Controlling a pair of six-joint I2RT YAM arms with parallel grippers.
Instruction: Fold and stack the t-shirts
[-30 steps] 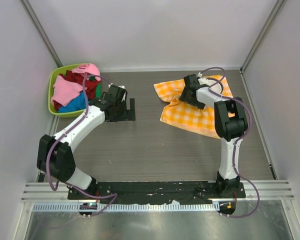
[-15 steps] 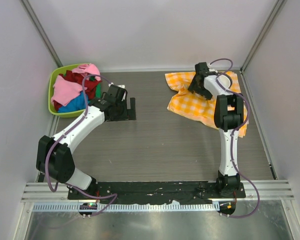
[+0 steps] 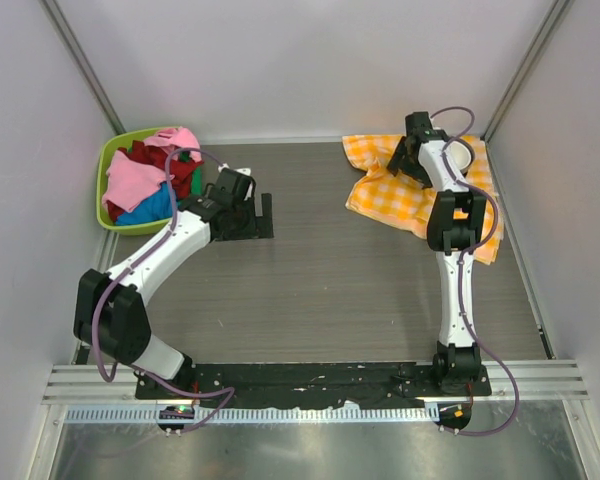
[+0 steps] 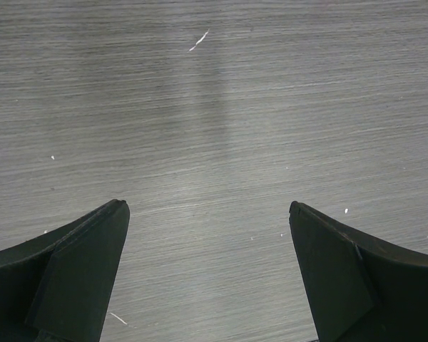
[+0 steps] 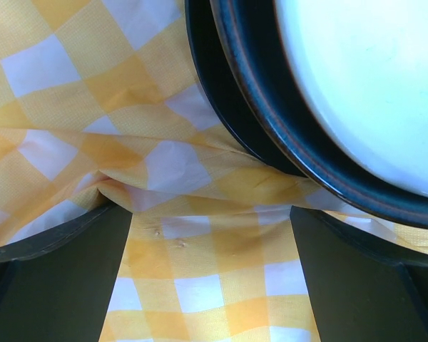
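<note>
The t-shirts lie heaped in a green basket (image 3: 104,170) at the back left: a light pink one (image 3: 135,180) on top, dark red (image 3: 183,176), bright blue (image 3: 152,208) and a bit of green (image 3: 196,184). My left gripper (image 3: 248,218) (image 4: 207,206) hovers just right of the basket, open over bare table with nothing between its fingers. My right gripper (image 3: 408,156) (image 5: 210,210) is at the back right, open, its fingers pressed down either side of a stretch of orange-and-white checked cloth (image 3: 400,198) (image 5: 200,285).
A white bowl with a dark rim (image 5: 357,92) (image 3: 460,157) rests on the checked cloth just beyond the right fingers. The cloth is bunched in the back right corner near the wall. Grey walls enclose the dark wood-grain table (image 3: 320,290).
The right arm has swung right and back, and the checked cloth has slid with it into the back right corner. The left arm and the basket have not moved.
</note>
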